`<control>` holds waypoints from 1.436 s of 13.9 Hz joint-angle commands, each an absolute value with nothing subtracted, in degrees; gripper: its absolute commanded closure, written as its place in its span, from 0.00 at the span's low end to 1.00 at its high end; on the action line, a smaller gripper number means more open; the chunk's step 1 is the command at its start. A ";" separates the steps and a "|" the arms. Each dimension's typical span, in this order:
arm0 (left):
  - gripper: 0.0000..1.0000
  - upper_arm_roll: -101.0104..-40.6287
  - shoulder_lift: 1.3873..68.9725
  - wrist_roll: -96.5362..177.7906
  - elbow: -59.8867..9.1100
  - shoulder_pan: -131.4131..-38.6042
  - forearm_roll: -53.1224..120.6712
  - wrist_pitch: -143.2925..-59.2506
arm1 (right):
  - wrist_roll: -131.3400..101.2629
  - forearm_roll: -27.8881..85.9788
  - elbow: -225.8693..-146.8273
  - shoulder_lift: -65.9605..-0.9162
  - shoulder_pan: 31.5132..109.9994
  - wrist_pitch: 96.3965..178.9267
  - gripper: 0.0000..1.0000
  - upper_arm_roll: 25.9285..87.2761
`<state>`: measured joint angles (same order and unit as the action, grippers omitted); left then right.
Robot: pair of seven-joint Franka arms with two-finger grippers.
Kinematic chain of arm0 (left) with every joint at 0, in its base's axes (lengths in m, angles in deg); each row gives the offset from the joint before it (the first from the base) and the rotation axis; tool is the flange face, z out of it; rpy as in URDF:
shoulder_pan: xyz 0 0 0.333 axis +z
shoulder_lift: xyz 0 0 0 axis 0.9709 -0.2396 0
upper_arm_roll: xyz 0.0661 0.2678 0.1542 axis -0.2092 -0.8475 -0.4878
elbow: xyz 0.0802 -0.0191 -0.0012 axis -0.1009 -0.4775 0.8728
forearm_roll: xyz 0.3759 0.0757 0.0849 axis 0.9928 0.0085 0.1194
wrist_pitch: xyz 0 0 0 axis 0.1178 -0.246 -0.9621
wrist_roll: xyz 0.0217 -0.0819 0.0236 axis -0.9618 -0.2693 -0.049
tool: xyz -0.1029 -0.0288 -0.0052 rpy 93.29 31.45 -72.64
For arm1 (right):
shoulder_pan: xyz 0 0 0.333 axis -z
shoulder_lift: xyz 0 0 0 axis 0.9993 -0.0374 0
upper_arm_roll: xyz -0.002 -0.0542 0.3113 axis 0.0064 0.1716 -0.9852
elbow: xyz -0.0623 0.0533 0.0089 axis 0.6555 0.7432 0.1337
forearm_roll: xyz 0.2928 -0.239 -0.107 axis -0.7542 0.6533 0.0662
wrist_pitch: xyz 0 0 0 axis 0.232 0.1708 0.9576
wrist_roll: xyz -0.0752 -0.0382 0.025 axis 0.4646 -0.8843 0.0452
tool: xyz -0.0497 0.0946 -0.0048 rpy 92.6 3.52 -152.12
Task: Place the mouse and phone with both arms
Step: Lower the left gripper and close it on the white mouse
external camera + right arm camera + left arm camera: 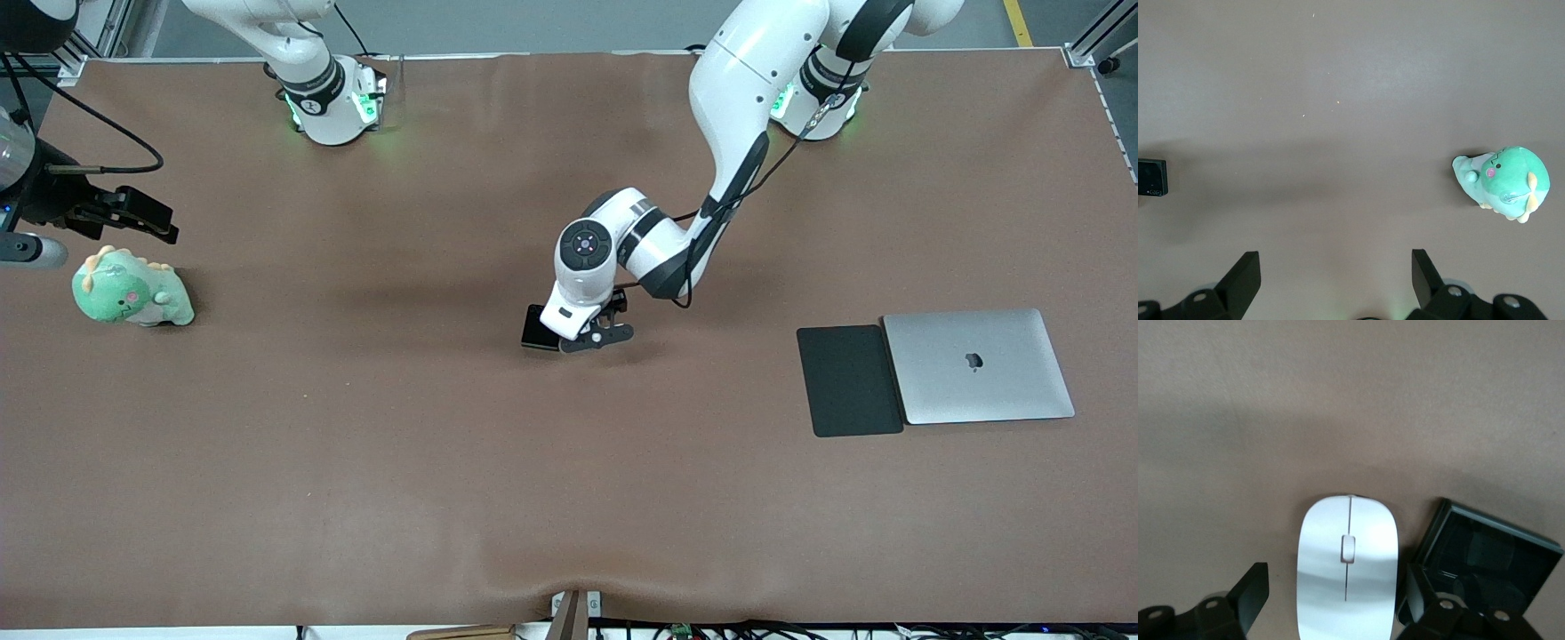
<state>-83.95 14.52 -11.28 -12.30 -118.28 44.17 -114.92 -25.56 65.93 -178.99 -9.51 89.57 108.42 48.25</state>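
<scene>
Mouse [1347,570] between spread fingers [1248,590], beside phone [1488,553]

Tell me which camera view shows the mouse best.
The left wrist view: the mouse lies in plain sight between the left gripper's open fingers, beside the phone. In the front view the left arm hides it. The right wrist view does not show it.

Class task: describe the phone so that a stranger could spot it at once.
Find the left arm's pincer, low over mid-table. The phone lies flat beside it, next to the white mouse between the open fingers. It is the small glossy black rectangle, unlike the larger matte mouse pad.
</scene>
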 commanded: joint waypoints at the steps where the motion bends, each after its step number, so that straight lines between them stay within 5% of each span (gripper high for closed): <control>1: 0.12 -84.40 14.31 -12.42 -12.42 -118.94 45.49 -116.03 | -25.78 65.98 -179.00 -9.45 90.40 108.09 0.00 47.64; 11: 0.37 -84.40 13.52 -12.25 -12.51 -119.46 45.58 -116.12 | -25.87 65.98 -179.08 -9.80 90.14 108.09 0.00 47.64; 14: 0.62 -84.40 14.04 -11.81 -12.51 -119.29 45.84 -115.95 | -26.31 65.89 -179.08 -10.59 89.79 108.44 0.00 47.55; 20: 0.77 -84.93 18.34 -6.37 -11.90 -116.13 48.65 -111.12 | -26.49 65.28 -178.91 -13.66 85.58 109.93 0.00 47.29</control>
